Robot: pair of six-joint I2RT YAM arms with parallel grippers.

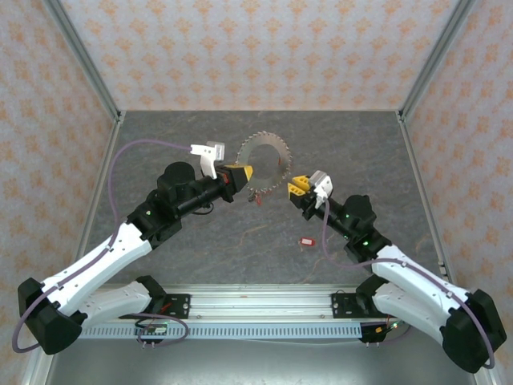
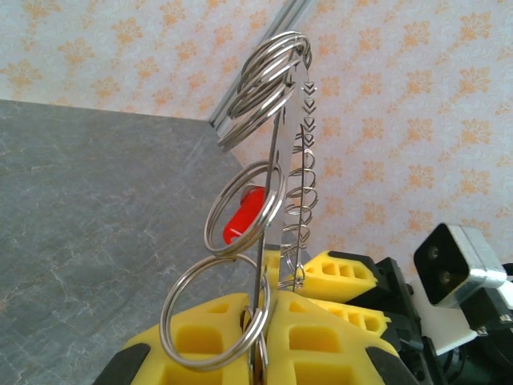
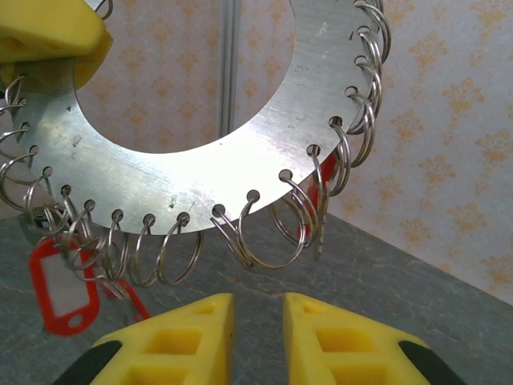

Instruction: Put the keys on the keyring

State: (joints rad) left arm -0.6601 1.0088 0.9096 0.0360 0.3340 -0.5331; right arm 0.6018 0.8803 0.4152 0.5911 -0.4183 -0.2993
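Grey, stone-patterned table (image 1: 160,241) lies under both arms, and above its middle hangs the keyring (image 3: 192,180), a large flat ring of brushed grey metal whose outer edge is drilled with holes, each carrying a small wire split ring (image 3: 264,233). The left gripper (image 1: 240,172), with yellow foam-like fingers, is clamped tight on the keyring's rim and holds it on edge in the air, its face turned toward the right arm. The right gripper (image 3: 258,309), with the same yellow fingers, sits just below the keyring's lower edge, its jaws parted by a narrow gap with nothing between them. At least one small key with a red plastic tag (image 3: 64,289) already hangs from the split rings at the lower part of the keyring, and a second red tag seems to sit behind it. Another tiny red-tagged key (image 1: 304,241) lies loose on the table, well apart from the keyring and near the right arm. I judge the task part done: that loose key is not yet picked up or threaded on.
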